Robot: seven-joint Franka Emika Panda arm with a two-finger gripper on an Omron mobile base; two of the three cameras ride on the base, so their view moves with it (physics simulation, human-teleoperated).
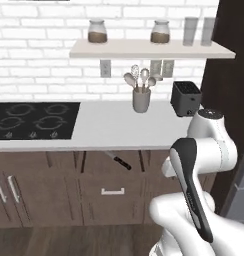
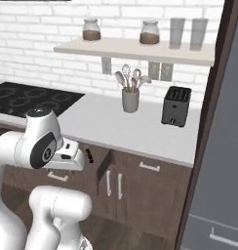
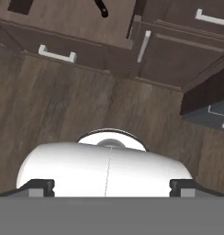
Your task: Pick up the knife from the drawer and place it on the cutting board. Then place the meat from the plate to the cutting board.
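Left base view: drawer (image 1: 111,167) stands open, knife (image 1: 119,160) lying inside for taking.
Gripper (image 3: 109,183) points floorward, well apart; it is open.

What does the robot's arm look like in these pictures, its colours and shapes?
The arm has glossy white, rounded shells with dark grey to black joint sections, one a long dark band edged in grey. A grey round cap tops one joint. No cables are visible. The gripper's fingertips are small, dark and blocky.

Even, bright rendered light, soft faint shadows, no glare, slightly coarse low-resolution edges, mild blur throughout
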